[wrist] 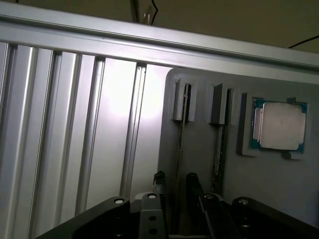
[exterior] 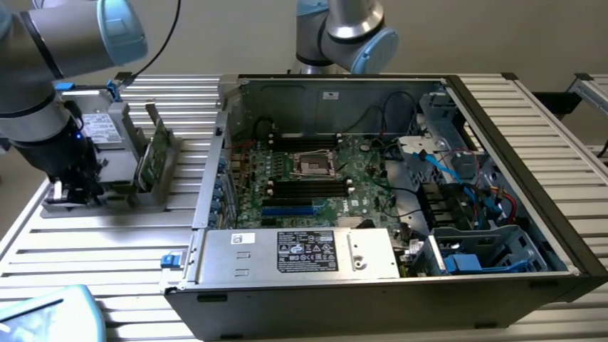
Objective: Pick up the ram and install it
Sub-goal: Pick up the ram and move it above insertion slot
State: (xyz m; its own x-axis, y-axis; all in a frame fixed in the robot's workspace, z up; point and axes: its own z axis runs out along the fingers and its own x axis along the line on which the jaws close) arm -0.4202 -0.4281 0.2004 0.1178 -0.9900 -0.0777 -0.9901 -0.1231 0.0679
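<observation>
Slatted aluminium table (wrist: 65,129) lies open beside the grey plastic holder (wrist: 199,144). The thin dark-green ram stick (wrist: 180,144) stands edge-on between the parted fingers of the black pincer (wrist: 175,178).

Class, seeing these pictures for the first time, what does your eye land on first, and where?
The open computer case sits in the middle of the exterior view, its green motherboard bare. At that view's left the gripper hangs by a grey holder with green boards standing in it. In the wrist view a silver CPU shines on that holder.
</observation>
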